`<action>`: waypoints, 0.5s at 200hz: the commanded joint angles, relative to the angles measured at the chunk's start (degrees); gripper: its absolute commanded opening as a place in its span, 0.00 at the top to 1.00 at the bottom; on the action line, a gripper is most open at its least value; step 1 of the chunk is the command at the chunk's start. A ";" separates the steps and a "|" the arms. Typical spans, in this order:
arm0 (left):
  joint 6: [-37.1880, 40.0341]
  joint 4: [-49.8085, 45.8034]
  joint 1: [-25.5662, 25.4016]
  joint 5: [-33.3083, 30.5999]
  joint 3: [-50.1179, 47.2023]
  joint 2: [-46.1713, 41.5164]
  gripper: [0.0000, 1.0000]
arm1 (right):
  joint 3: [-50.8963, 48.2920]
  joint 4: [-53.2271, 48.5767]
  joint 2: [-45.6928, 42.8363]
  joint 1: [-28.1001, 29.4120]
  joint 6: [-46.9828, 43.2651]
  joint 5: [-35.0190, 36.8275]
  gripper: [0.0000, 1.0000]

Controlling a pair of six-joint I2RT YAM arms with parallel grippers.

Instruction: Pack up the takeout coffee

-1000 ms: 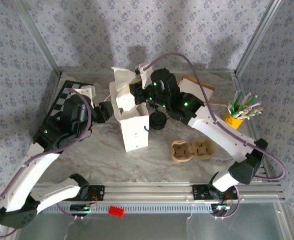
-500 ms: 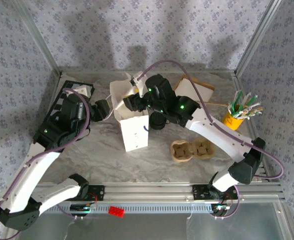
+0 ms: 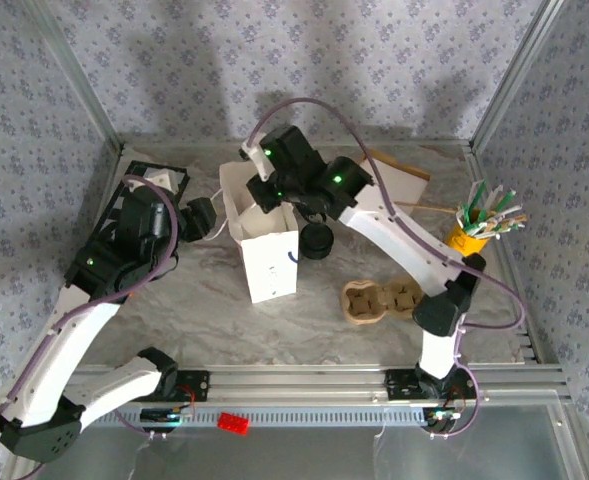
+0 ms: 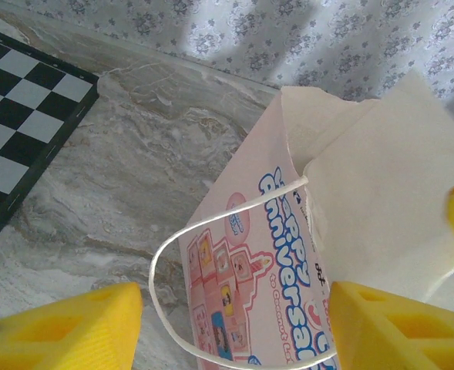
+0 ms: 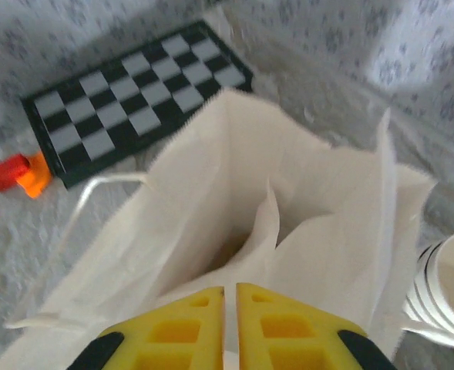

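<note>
— What is hidden from above?
— The right arm (image 3: 394, 235) lies over the mouth of the bag (image 3: 270, 262), so the inside is covered there
— And at the right wrist?
— All blurred. The bag's bottom is dark and I can't tell what lies in it. A cup (image 5: 452, 270) is cut by the right edge
— The left wrist?
— The bag runs off the bottom and right edges, clipping its blue lettering, and the chessboard (image 4: 11, 116) is cut at the left edge

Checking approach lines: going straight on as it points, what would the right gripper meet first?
Probably the white paper bag: the right gripper, shut, points into its open mouth, toward an inner fold. Depth there is unclear.
</note>
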 commanded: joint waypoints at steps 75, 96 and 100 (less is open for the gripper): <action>1.02 0.42 2.13 1.26 1.81 -0.12 0.35 | 10.73 -16.96 9.73 3.00 -2.88 2.52 0.88; 1.37 0.31 2.82 1.19 1.80 -0.10 0.34 | 15.11 -16.24 8.30 3.39 -3.27 0.31 0.79; 1.53 0.27 2.91 1.19 1.83 -0.20 0.33 | 15.77 -16.10 7.67 3.43 -3.16 -0.10 0.77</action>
